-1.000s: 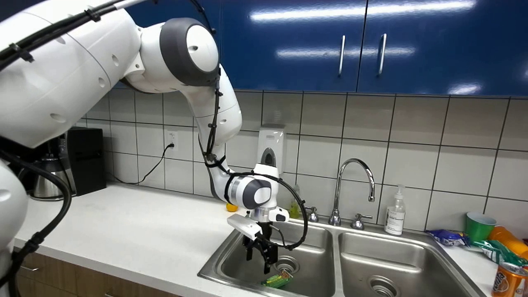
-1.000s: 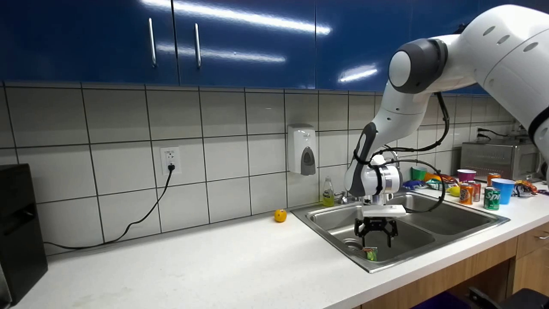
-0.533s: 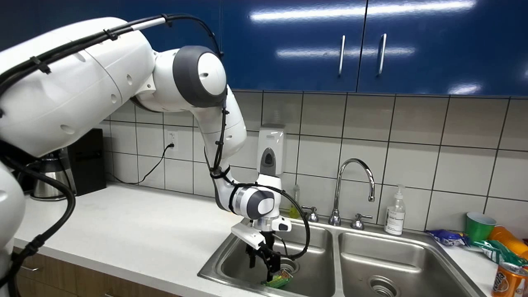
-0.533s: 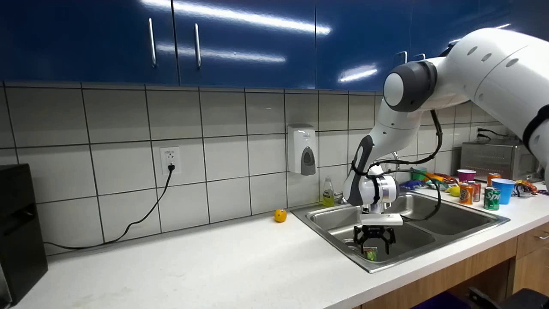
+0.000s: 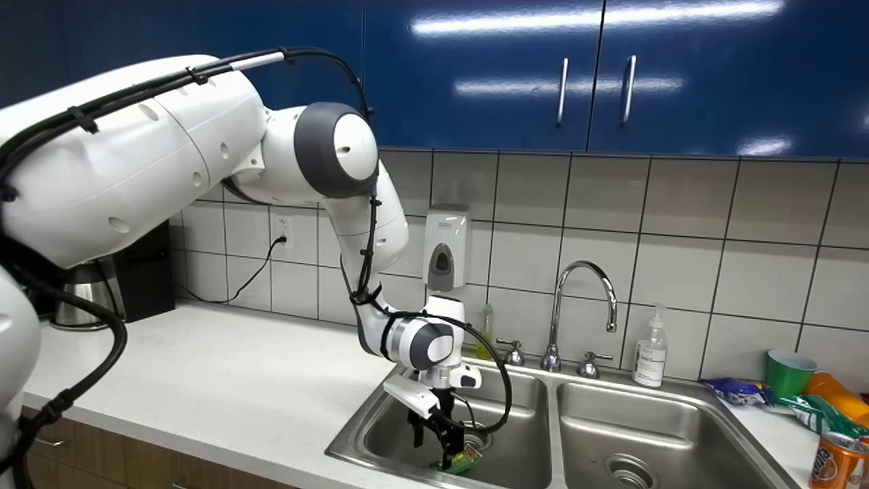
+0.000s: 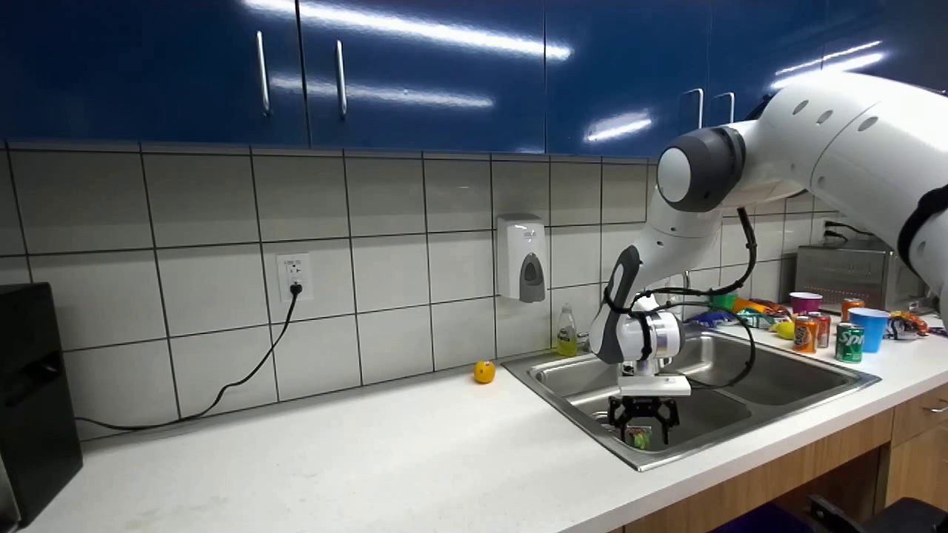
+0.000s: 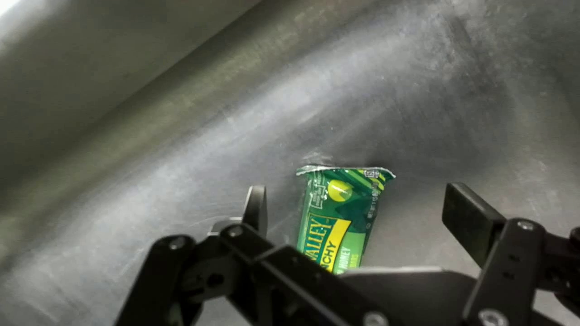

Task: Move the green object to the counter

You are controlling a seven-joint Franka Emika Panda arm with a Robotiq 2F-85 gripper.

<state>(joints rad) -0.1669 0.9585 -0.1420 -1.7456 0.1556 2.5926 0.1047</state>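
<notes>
- In an exterior view, the white robot arm (image 5: 136,163) entered from the left edge, stretched across to a dark grey joint (image 5: 322,149), then bent steeply down to the right, ending over the steel sink (image 5: 555,435).
- The gripper (image 7: 355,208) pointed down into the basin (image 5: 512,435) on that picture's left.
- In the wrist view, its two fingers (image 7: 473,224) stood spread wide, with the green wrapper (image 7: 340,217) between them and a gap showing on either side.
- The wrapper lay on the basin floor; its lower end was hidden behind the gripper in the wrist view.
- Compared with half a second earlier, the round orange item (image 6: 483,371) on the white worktop (image 6: 333,451) and the wrapper had kept their places.
- The arm sat lower in both exterior views, and the gripper reached deeper into the basin, closer to the wrapper.
- From left to right, the wrapper read "VALLEY", then "NCHY" on a slanted yellow band, then "HONEY" on pale green.
- In an exterior view, a clear pump bottle (image 5: 650,350) near the tap (image 5: 550,358) carried a white label too small to read; at far right, lettering on an orange can (image 5: 840,462) was unclear.
- In an exterior view, a green can (image 6: 849,343) showed large white letters starting "Sp".
</notes>
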